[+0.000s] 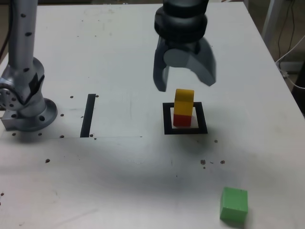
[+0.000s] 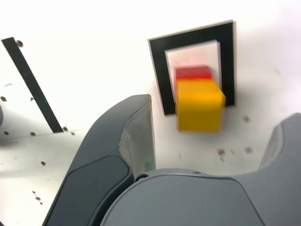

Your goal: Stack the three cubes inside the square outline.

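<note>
A yellow cube [image 1: 184, 100] rests on a red cube [image 1: 181, 119] inside the black square outline [image 1: 167, 119] on the white table. My gripper [image 1: 186, 85] hangs just above the stack, jaws spread wide with nothing between them. In the wrist view the yellow cube [image 2: 200, 104] covers most of the red cube [image 2: 193, 73], both within the square outline [image 2: 160, 75], and the gripper [image 2: 214, 136] straddles them from above. A green cube [image 1: 234, 204] lies alone near the table's front edge, toward the exterior view's right.
The arm's grey base [image 1: 24, 102] stands at the exterior view's left. A single black stripe [image 1: 88, 115] lies between the base and the outline. Small screw holes dot the table. Cables hang beyond the table's right edge [image 1: 286, 76].
</note>
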You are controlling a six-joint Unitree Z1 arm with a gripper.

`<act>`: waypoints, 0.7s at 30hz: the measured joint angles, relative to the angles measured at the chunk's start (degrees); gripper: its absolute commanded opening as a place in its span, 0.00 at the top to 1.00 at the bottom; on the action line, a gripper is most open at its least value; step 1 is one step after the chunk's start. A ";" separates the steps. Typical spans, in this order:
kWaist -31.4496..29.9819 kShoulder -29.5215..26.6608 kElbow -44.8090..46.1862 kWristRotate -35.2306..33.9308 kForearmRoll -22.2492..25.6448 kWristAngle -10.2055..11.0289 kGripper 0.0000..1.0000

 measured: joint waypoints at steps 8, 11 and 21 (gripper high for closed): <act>-8.20 4.46 -12.05 -4.53 7.51 -1.11 0.00; -11.34 6.62 -15.10 -6.88 8.13 -2.73 0.00; -20.63 14.36 -23.78 -13.24 8.72 -6.96 0.01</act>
